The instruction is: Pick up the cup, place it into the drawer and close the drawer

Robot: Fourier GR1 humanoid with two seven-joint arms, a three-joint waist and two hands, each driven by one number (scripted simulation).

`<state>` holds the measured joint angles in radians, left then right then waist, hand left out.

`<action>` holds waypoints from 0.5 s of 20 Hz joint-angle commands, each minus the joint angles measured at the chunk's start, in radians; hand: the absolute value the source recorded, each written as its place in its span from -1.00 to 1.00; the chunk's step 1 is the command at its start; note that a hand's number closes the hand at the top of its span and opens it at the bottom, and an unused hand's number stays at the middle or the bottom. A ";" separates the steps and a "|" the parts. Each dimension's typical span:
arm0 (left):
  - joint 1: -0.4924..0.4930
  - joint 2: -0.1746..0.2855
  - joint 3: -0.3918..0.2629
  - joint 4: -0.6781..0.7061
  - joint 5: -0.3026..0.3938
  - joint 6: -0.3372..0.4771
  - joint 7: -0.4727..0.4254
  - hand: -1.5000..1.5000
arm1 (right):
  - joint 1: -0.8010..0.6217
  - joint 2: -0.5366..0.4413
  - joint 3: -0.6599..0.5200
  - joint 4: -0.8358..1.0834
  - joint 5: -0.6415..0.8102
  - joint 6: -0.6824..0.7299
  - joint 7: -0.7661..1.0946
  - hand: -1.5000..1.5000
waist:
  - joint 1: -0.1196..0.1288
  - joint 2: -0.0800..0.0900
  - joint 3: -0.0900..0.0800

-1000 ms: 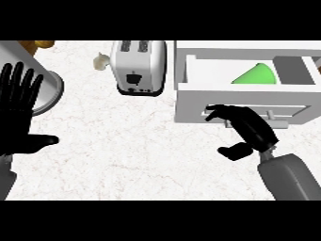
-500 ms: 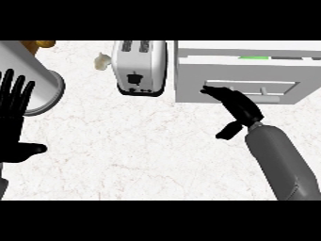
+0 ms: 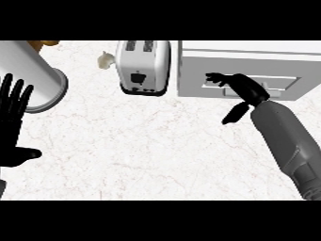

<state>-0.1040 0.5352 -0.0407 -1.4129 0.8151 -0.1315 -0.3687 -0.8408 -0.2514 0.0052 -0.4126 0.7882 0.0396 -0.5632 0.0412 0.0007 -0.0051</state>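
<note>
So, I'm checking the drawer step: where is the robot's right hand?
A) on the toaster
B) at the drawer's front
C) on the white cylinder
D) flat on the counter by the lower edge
B: the right hand lies over the drawer's front, fingers reaching along the panel, while the toaster stands apart on its left.

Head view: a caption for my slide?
Right robot hand at the front of the closed drawer, toaster beside it; left robot hand rests open.
</note>
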 commanded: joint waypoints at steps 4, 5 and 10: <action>-0.020 0.002 0.006 -0.007 -0.009 -0.021 0.017 -1.00 | -0.110 -0.085 -0.049 0.190 0.008 0.008 -0.015 -1.00 | 0.029 0.027 0.008; -0.022 0.000 -0.001 -0.011 -0.017 -0.016 0.017 -1.00 | -0.148 -0.086 -0.060 0.195 -0.002 0.028 0.004 -1.00 | 0.041 0.031 0.009; -0.055 -0.010 0.008 0.020 -0.015 -0.011 0.025 -1.00 | -0.152 -0.113 -0.066 0.221 -0.001 0.018 -0.031 -1.00 | 0.046 0.039 0.009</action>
<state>-0.1359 0.5270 -0.0412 -1.3993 0.7927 -0.1517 -0.3602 -0.9259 -0.2937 -0.0370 -0.2484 0.7762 0.1022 -0.6739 0.0686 0.0059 -0.0037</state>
